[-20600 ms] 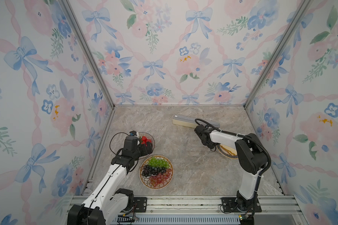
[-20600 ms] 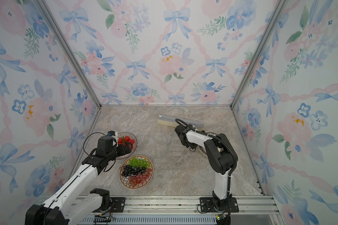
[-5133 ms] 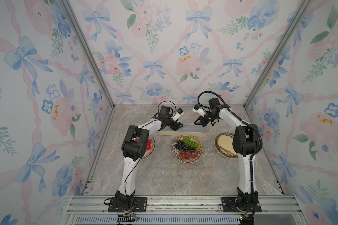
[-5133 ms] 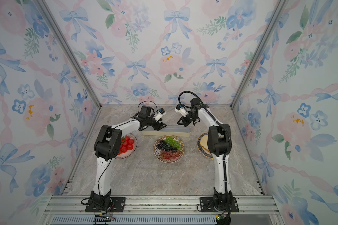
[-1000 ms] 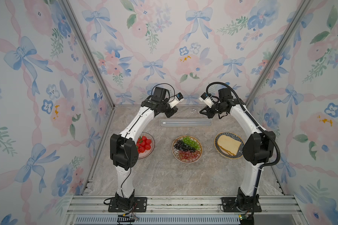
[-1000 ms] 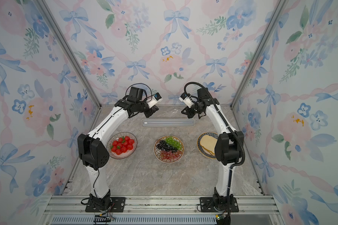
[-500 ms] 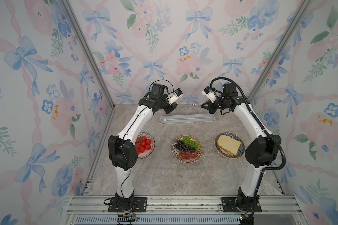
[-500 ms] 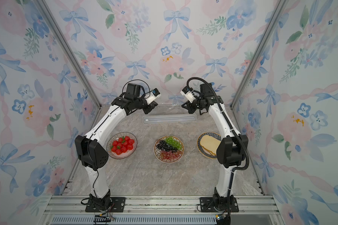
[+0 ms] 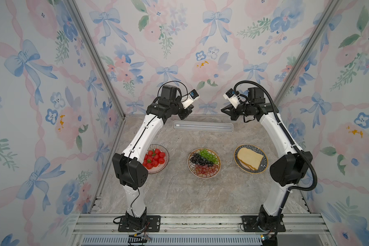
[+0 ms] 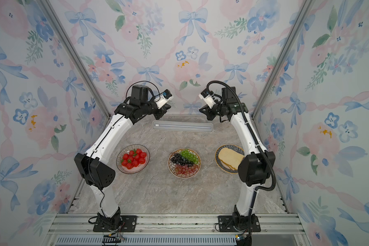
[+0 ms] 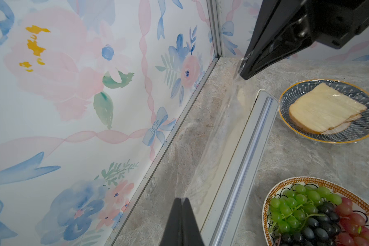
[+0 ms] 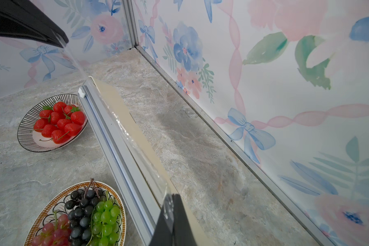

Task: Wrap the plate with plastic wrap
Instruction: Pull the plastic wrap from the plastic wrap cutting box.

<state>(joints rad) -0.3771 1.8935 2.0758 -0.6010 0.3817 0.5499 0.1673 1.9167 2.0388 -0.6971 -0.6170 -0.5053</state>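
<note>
The plastic wrap (image 11: 217, 132) is a clear sheet running up from its long cream box with a grey lid (image 9: 202, 127) (image 10: 182, 127) at the back of the table. My left gripper (image 9: 186, 112) (image 11: 181, 199) is shut on one upper corner of the film. My right gripper (image 9: 222, 110) (image 12: 172, 194) is shut on the other corner. Both hang above the box ends, and the film (image 12: 136, 144) is taut between them. A plate of grapes (image 9: 203, 176) (image 10: 184, 176) sits mid-table, in front of the box and uncovered.
A plate with bread (image 9: 251, 148) (image 11: 296, 91) lies to the right under glossy film. A striped plate of strawberries (image 9: 166, 164) (image 12: 28, 132) lies to the left, partly behind my left arm. The back wall stands close behind the box.
Both grippers have risen and drawn back toward the wall, pulling the film higher out of the box. The box has crept slightly toward the back wall.
</note>
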